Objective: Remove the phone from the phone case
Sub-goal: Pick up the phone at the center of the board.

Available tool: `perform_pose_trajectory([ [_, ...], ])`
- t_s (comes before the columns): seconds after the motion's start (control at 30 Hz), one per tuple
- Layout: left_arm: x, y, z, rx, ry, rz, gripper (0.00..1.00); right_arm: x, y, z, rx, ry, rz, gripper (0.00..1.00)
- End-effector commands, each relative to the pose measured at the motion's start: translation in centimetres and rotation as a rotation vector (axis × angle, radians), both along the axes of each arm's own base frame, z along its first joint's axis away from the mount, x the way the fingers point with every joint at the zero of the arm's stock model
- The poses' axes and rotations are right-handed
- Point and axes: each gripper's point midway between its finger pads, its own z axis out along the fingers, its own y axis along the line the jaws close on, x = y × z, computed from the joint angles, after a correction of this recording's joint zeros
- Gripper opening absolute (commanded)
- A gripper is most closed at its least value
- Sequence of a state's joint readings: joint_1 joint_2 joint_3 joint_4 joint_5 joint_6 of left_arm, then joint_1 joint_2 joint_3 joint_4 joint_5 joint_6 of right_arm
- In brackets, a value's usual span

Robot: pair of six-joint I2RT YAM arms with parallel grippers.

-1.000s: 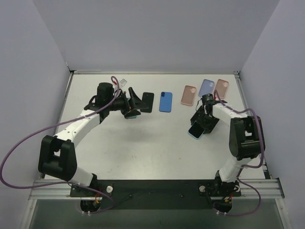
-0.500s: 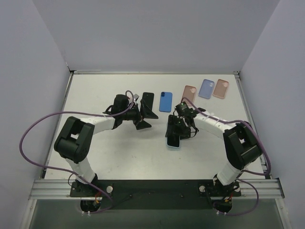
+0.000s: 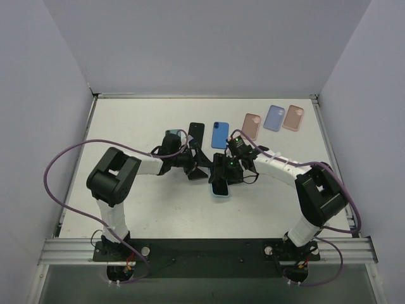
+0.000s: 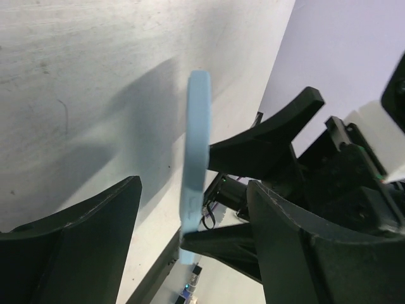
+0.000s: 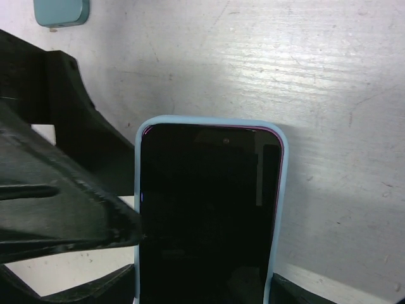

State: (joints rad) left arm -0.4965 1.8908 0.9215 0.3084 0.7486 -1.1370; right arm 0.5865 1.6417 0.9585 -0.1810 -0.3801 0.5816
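Now that both arms have met over the table [image 3: 126,190], the right gripper [image 3: 223,176] clamps the phone [image 5: 205,209], unextracted in its blue case [image 4: 197,145], whose edge the open, narrowing left gripper [image 4: 193,190] straddles, poised to peel.

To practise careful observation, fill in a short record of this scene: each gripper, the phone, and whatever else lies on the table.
Right gripper: shut on the cased phone, lifted off the table
Left gripper: open, fingers either side of the light blue case, not touching it
Screen: dark, with the case rim around its visible edge
Far row on table: black phone, blue phone or case, pink case, lavender case, salmon case
Task status: phone not yet out of its case
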Motion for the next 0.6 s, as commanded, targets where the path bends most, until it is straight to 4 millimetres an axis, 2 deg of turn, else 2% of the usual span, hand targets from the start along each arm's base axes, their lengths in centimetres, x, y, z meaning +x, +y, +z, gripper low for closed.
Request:
perform_pose_trajectory([
  [0.0,0.0,-0.7,-0.6,-0.021,-0.015,0.002,0.76,0.2,1.8,2.9,0.101,-0.056,0.034,0.00],
  [0.17,-0.3,-1.4,-0.7,-0.023,-0.017,-0.014,0.61,0.1,2.5,3.3,0.122,-0.051,0.050,0.00],
  [0.37,-0.5,-2.2,-0.4,-0.027,-0.034,-0.037,0.57,-0.1,3.0,3.8,0.128,-0.055,0.072,0.00],
  [0.47,-0.4,-2.4,-0.2,-0.028,-0.033,-0.043,0.35,-0.3,3.0,4.2,0.123,-0.063,0.087,0.00],
  [0.5,-0.3,-2.5,0.0,-0.034,-0.037,-0.045,0.22,-0.2,2.9,4.3,0.120,-0.066,0.086,0.00],
  [0.57,-0.1,-2.7,0.7,-0.050,-0.051,-0.051,0.06,-0.3,2.6,4.6,0.105,-0.071,0.081,0.06],
])
